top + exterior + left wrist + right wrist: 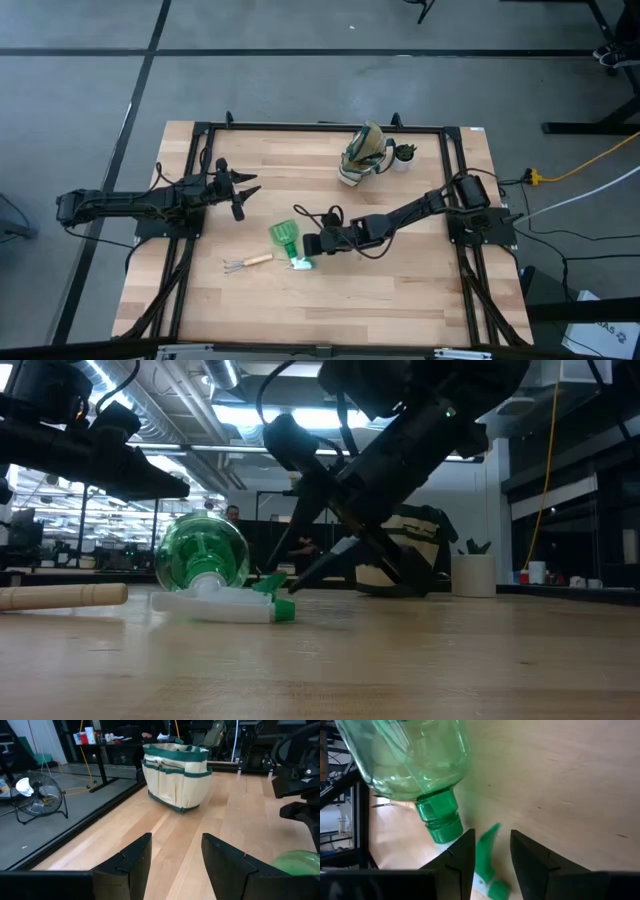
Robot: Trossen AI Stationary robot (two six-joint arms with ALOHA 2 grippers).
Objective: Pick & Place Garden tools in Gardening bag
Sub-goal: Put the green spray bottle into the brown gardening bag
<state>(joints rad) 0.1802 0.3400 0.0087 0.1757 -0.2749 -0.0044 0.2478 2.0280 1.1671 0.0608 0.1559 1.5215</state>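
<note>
A green translucent sprayer bottle (284, 237) with a white head (215, 605) lies on its side at the table's middle. My right gripper (492, 855) is low over it and open, its fingers either side of the sprayer's green trigger (487, 847). A wooden-handled rake (245, 262) lies flat to the left of the sprayer. The beige-and-green gardening bag (365, 155) stands at the far edge and also shows in the left wrist view (175, 775). My left gripper (175, 865) is open and empty above the table's left part (245, 188). Trowel, shears and scoop are out of view. My right gripper comes at the sprayer slanting down from the table's right side, with the green trigger (489, 840) in the gap between its two fingers. I cannot tell whether a finger touches the trigger. The sprayer lies on the table.
A small white pot (403, 155) with a green plant stands just right of the bag. Bare wood lies along the near edge and between my left gripper and the bag. A dark frame runs around the table's edges (320, 127).
</note>
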